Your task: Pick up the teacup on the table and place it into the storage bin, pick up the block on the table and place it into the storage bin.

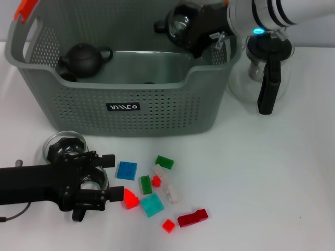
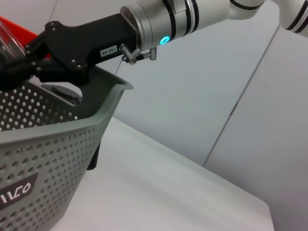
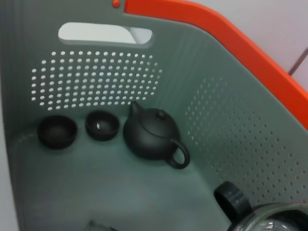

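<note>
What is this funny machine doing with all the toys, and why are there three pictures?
It is a robot with two arms. One picture comes from a camera on its head, the other two from cameras on its wrists. In the head picture you see a white table with a grey storage bin. The left gripper is held low over the table among small colourful blocks, right next to a red block and a glass cup. The right gripper is up over the bin, holding a glass item with a black rim. Its wrist picture looks down into the bin, where a dark teapot and two small dark teacups sit. A glass pitcher stands beside the bin.
</note>
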